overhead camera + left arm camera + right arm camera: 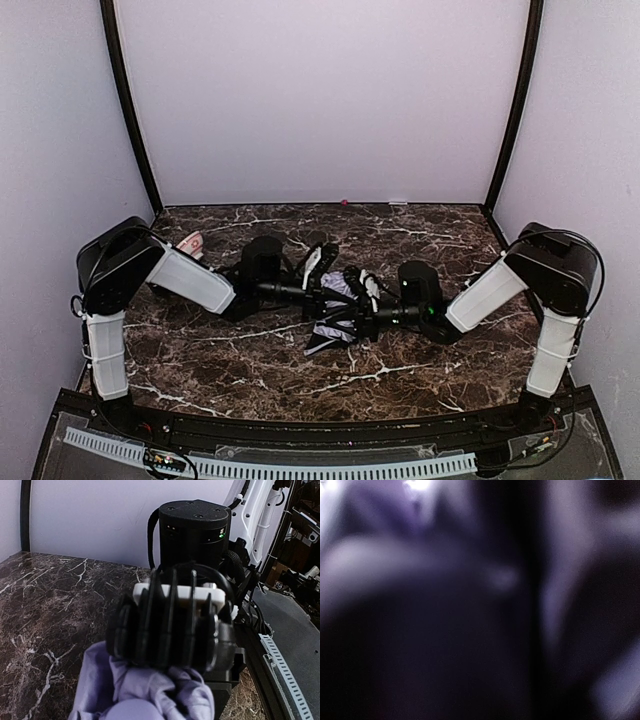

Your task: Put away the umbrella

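Note:
The umbrella is held crumpled above the middle of the marble table, with lavender fabric and black ribs bunched between both arms. My left gripper reaches in from the left and is shut on its upper side. My right gripper comes in from the right and is pressed into the same bundle. In the left wrist view, lavender umbrella fabric fills the bottom and hides my own fingers. Above it are my right gripper's black ribbed fingers. The right wrist view is dark and blurred, with umbrella fabric against the lens.
A red-patterned bowl sits behind the left arm near the left wall. The right arm's black wrist housing stands close behind the bundle. Lavender walls enclose the table on three sides. A slotted rail runs along the near edge.

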`<act>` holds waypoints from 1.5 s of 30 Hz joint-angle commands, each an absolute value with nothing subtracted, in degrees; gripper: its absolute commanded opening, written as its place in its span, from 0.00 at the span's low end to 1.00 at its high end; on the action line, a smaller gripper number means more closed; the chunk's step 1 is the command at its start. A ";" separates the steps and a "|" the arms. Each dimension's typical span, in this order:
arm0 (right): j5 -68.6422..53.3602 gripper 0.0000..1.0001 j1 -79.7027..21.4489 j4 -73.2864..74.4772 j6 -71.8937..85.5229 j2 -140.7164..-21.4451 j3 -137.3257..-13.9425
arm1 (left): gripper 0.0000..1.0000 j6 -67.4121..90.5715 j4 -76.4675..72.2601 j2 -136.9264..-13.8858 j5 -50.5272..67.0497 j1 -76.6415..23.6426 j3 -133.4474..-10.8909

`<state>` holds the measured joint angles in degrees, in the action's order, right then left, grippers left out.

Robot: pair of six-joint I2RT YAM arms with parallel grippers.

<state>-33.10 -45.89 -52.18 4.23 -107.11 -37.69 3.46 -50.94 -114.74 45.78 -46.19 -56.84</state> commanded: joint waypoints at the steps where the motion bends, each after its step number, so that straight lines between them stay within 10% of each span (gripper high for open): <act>1: -28.93 0.25 -43.75 -56.10 5.81 -106.62 -37.20 | 0.08 3.01 -46.32 -114.21 54.98 -45.53 -55.33; 5: -32.09 0.25 -43.75 -49.10 6.00 -104.18 -40.86 | 0.97 5.12 -49.19 -110.49 52.97 -45.46 -54.01; 26: -50.04 0.28 -43.20 -21.83 15.52 -87.11 -48.81 | 0.99 -4.39 -31.35 -74.64 24.94 -42.63 -43.52; 39: 42.93 0.28 -47.71 10.36 -3.54 -90.56 -62.88 | 0.99 -4.38 -21.78 -75.61 6.54 -42.55 -45.48; 45: 52.57 0.27 -52.70 10.27 -9.21 -100.85 -65.60 | 0.99 -5.45 -21.00 -75.31 3.28 -42.54 -44.78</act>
